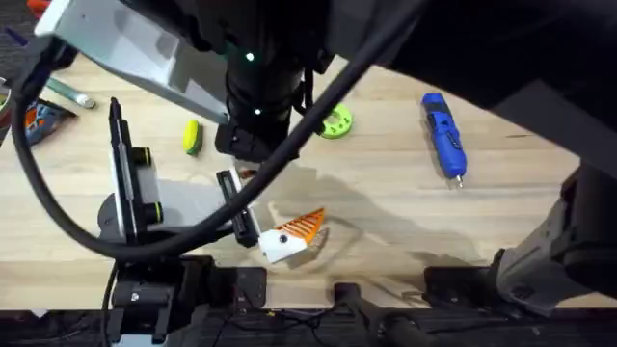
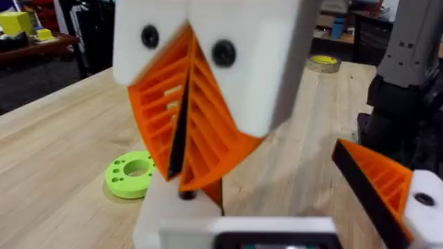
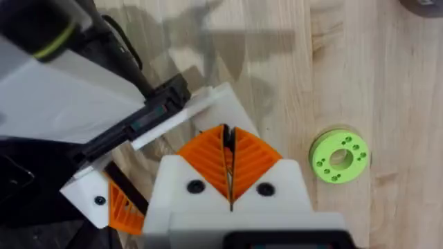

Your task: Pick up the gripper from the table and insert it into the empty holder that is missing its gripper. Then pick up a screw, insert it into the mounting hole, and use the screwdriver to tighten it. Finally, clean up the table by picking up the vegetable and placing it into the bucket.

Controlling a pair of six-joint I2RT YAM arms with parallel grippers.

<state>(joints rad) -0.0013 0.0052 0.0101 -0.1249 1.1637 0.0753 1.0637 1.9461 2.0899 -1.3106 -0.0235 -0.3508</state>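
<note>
We see the screwdriver (image 1: 443,134) at two o'clock on the table (image 1: 386,212). The vegetable (image 1: 192,136) lies at ten o'clock, the green disc (image 1: 336,122) at twelve.

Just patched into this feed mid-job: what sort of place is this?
Likely a robotics lab workbench: a pale wooden tabletop with a blue pen-shaped electric screwdriver, a green round disc with holes and cluttered tables behind.

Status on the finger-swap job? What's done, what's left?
Probably done: the orange gripper looks seated on the white holder.
In hand: the right end effector is shut and hovers by the holder. I can't tell whether it holds a screw.
Left: tightening, since the screwdriver lies on the table, and cleanup, since the vegetable lies there too.
</note>
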